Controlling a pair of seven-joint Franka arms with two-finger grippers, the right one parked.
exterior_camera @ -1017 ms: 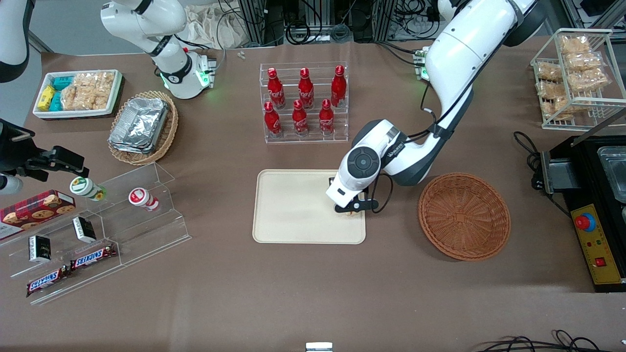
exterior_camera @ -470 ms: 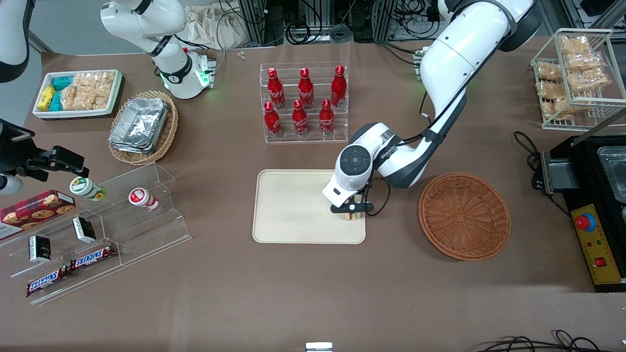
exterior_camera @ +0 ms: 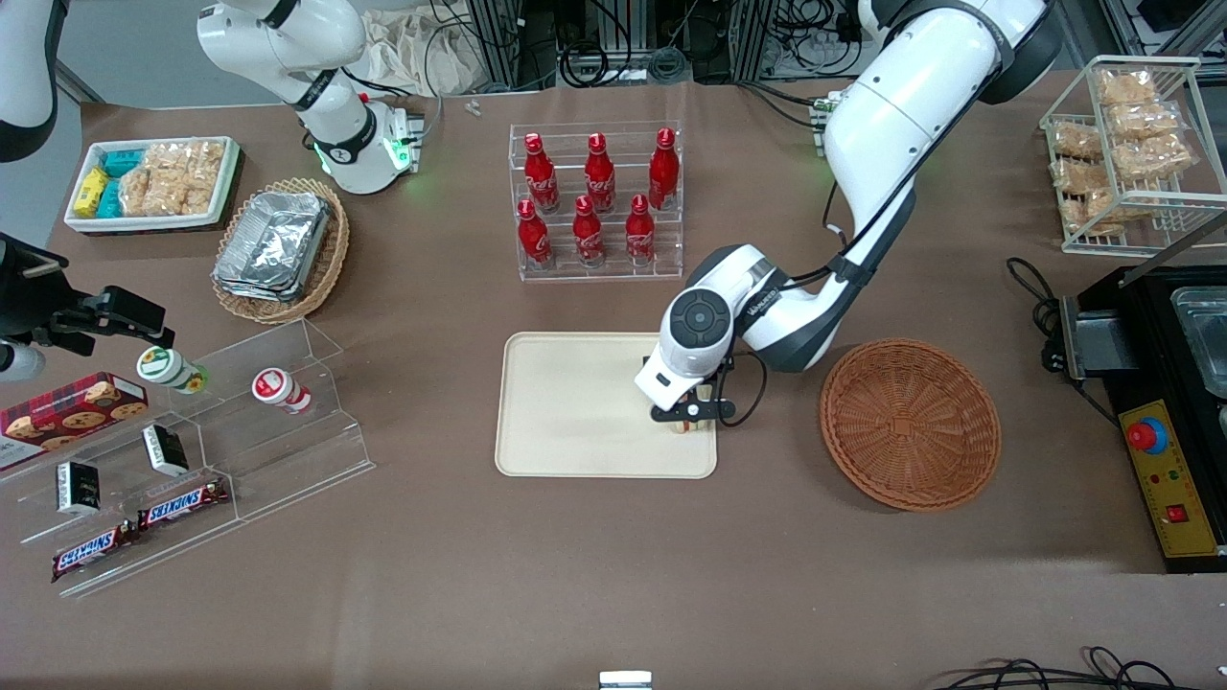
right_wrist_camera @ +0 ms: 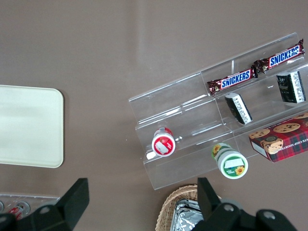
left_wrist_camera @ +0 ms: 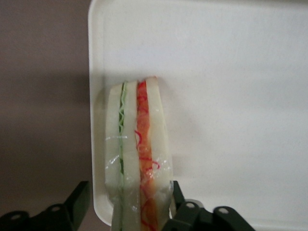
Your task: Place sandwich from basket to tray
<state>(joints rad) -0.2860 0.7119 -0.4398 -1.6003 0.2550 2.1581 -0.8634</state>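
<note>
Your fingers [left_wrist_camera: 79, 198] stand spread to either side of the sandwich [left_wrist_camera: 137, 154]; one sits against its red-filling face, the other stands clear of the white-bread face, so the wedge is bracketed rather than pinched. Whether the nearer pad presses on it cannot be told. The gripper [exterior_camera: 686, 414] hangs low over the tray [exterior_camera: 566, 412], at about 3 o'clock of the tray's middle in the front view, close to the tray's edge that faces the basket [exterior_camera: 909, 423].

The sandwich [exterior_camera: 682, 426] stands on edge on the tray, its green and orange-red filling lines showing upward, just inside the raised rim near a rounded corner. Clear film wraps it.

The basket sits on the brown surface [exterior_camera: 594, 575] at 3 o'clock of the tray, apart from it, and holds nothing visible.

At 12 o'clock of the tray stands a clear rack of red bottles [exterior_camera: 596, 196].
</note>
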